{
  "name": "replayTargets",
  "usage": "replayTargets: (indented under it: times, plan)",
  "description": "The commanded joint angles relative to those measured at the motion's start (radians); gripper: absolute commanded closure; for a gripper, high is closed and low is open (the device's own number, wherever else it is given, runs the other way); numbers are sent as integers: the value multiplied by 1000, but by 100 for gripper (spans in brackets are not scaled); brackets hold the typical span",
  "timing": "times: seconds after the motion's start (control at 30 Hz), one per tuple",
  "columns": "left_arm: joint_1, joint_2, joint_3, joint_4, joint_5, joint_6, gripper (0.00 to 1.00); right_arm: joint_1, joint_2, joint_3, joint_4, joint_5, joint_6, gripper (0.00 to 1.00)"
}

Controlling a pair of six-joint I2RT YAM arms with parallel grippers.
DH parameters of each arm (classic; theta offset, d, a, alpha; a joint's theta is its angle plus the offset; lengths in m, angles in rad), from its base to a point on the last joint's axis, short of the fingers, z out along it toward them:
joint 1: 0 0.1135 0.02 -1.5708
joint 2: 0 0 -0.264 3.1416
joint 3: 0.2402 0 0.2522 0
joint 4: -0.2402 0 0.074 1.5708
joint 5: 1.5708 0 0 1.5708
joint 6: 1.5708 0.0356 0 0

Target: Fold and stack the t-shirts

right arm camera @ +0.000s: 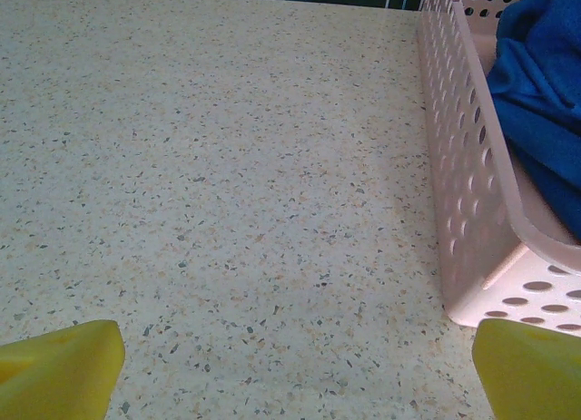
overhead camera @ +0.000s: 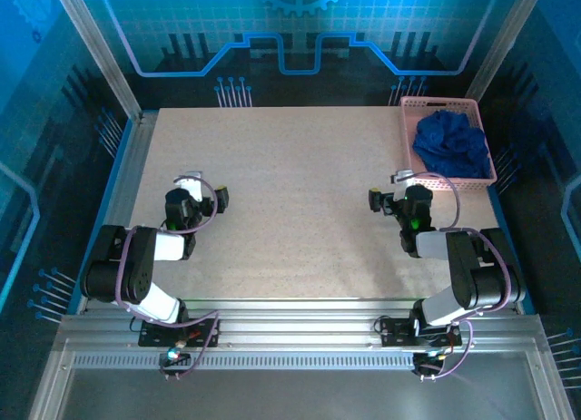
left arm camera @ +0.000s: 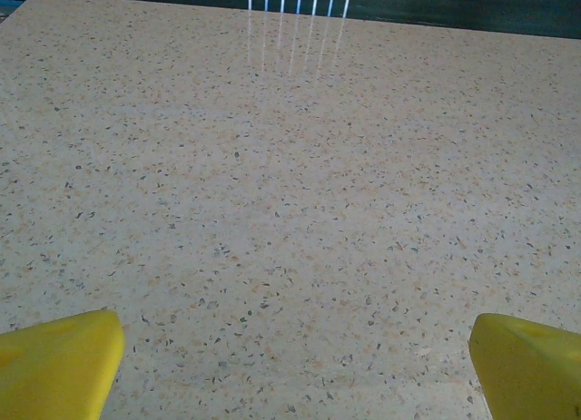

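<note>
The t-shirts lie bunched in one crumpled blue heap inside the pink basket, which stands at the far right corner of the bench.

The left gripper hangs over the left part of the bench, well apart from the basket. Its jaws are spread wide and hold nothing. In the left wrist view its yellow fingers sit at the two lower corners, with bare speckled bench between them.

The right gripper hovers near the basket's near left corner, a little short of it. Its jaws are just as wide and just as empty. In the right wrist view its fingers frame bare bench, and the basket's perforated wall rises at the right, with blue cloth piled against its inner side.

Neither gripper touches the bench.
</note>
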Motion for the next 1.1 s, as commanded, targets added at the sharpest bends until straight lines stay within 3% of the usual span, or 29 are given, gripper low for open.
replayTargets:
  times: [0.0, 0.17, 0.3, 0.4, 0.5, 0.67, 0.77, 0.87, 1.07]
  plan:
    - [-2, 0, 19, 0, -9, 19, 1, -7, -4, 18, 6, -9, -10, 0]
    - [-2, -14, 30, -24, -14, 18, 1, -11, -4, 19, 6, -14, -10, 0]
    - [-3, -160, 150, -347, -19, 19, 1, -5, -121, 113, -249, -3, -7, 0]
    - [-11, -295, 194, -484, -12, -32, 1, 23, -263, 115, -367, -7, -6, 0]
    - [-71, -403, 286, -697, -59, -56, 1, 52, -392, 158, -576, -8, 32, 0]
    - [-139, -517, 463, -1023, -77, -239, 1, 114, -558, 260, -876, -1, 144, 0]
    - [-150, -523, 601, -1218, -22, -370, 1, 105, -538, 453, -1197, 19, 251, 0]
    - [-156, -476, 734, -1361, 66, -445, 1, 36, -425, 692, -1474, -66, 287, 0]
    - [-226, -304, 990, -1577, 160, -441, 1, -122, -181, 1027, -1681, -168, 264, 0]
